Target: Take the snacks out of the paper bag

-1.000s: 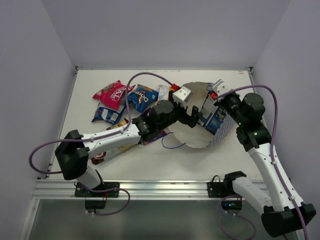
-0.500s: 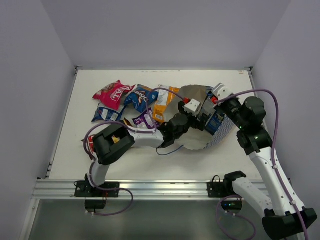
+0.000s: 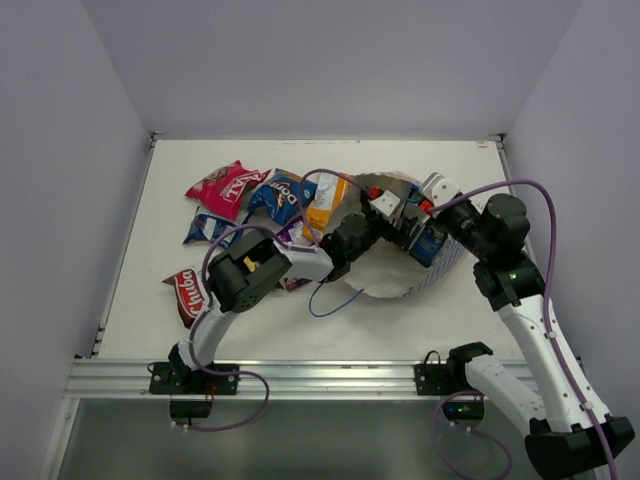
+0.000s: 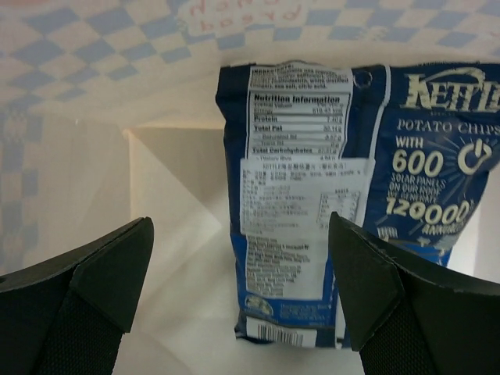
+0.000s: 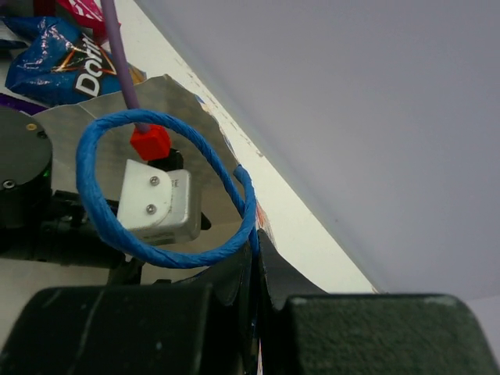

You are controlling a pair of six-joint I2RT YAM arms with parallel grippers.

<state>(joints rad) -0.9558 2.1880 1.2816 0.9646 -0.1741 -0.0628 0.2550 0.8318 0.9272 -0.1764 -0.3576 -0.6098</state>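
White table (image 3: 420, 160) boxed in by pale lilac walls carries the bag (image 3: 392, 282), lying on its side right of centre with its mouth facing left. The left gripper (image 4: 238, 258) sits inside that mouth, fingers spread wide and holding nothing; ahead of it, a dark blue chips packet (image 4: 344, 195) rests on the cream lining against the bag's right side. The right gripper (image 5: 256, 262) is closed tight on the blue cord handle (image 5: 176, 260) at the bag's far rim. Left of the bag, out on the table, lie pink-red (image 3: 222, 187), blue (image 3: 285, 195), orange (image 3: 325, 205), blue-white (image 3: 215, 230), purple (image 3: 292, 240) and red-brown (image 3: 188, 292) packets.
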